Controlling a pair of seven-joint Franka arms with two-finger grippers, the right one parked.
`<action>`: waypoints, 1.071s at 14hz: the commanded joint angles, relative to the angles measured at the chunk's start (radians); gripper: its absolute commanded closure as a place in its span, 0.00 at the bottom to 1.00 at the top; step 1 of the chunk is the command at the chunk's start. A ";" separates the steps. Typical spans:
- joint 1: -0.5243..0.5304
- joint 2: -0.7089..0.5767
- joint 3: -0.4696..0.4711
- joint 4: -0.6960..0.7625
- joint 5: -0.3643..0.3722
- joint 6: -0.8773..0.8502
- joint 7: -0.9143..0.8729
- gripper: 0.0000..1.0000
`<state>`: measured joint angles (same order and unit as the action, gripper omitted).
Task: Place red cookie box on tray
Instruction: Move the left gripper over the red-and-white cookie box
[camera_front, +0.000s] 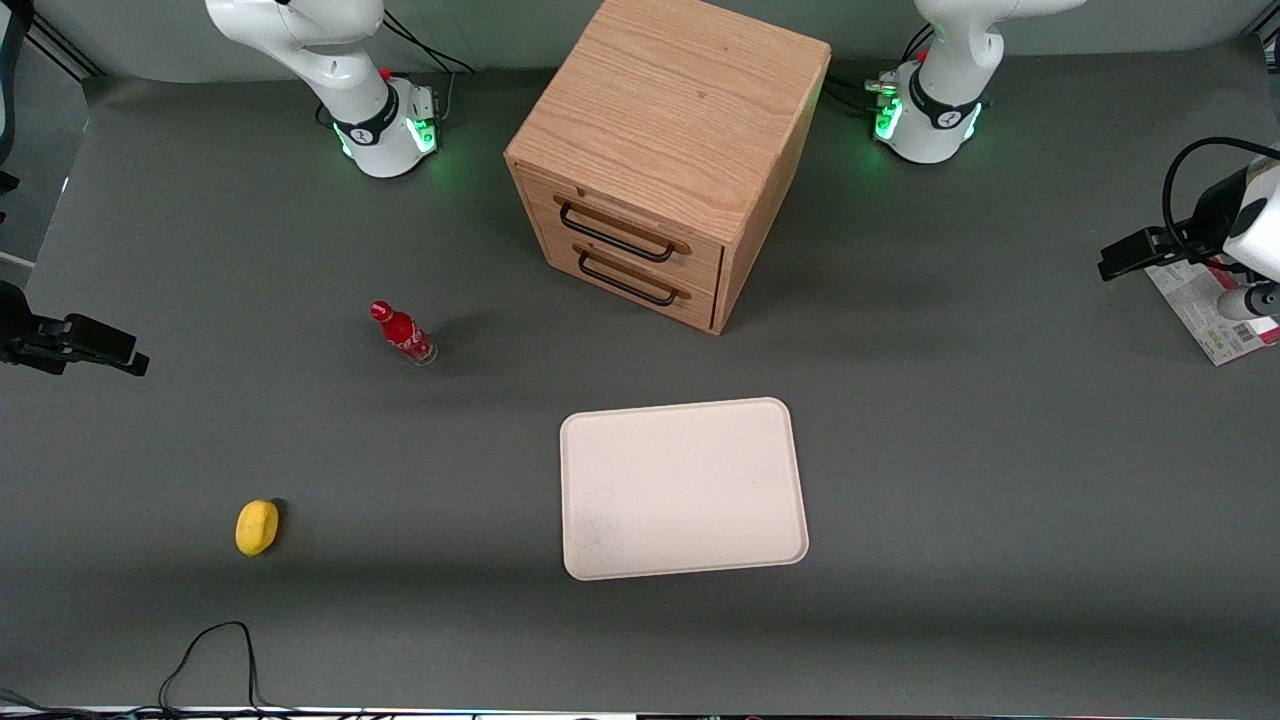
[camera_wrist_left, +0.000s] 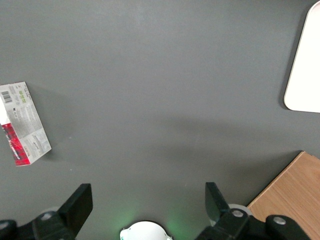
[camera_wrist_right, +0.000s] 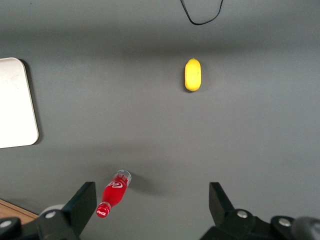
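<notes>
Item: red cookie box (camera_wrist_left: 24, 124), not yet picked up.
Lies flat on desk (camera_front: 950, 420), well apart from bare tray (camera_front: 683, 488); gripper (camera_wrist_left: 147, 202) spread wide, holding nothing, above desk.

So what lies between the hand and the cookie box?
Only bare table: in the wrist view the open hand hangs above grey surface, cookie box off to one side.

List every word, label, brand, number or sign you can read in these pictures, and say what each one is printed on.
Cookie box: a barcode and blocks of print on its grey-white face, too small to read.
Red bottle: white script lettering, too blurred to read.
Tray, drawer cabinet, yellow object: no text.
Gripper: open above the bare table, no markings seen.
</notes>
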<state>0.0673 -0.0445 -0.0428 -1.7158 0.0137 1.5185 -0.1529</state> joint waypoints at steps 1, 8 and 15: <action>0.000 0.009 0.012 0.027 -0.012 -0.024 0.018 0.00; 0.002 0.025 0.011 0.067 -0.011 -0.067 -0.005 0.00; 0.046 0.043 0.018 0.107 0.043 -0.115 0.038 0.00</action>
<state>0.0829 -0.0206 -0.0263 -1.6494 0.0405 1.4428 -0.1504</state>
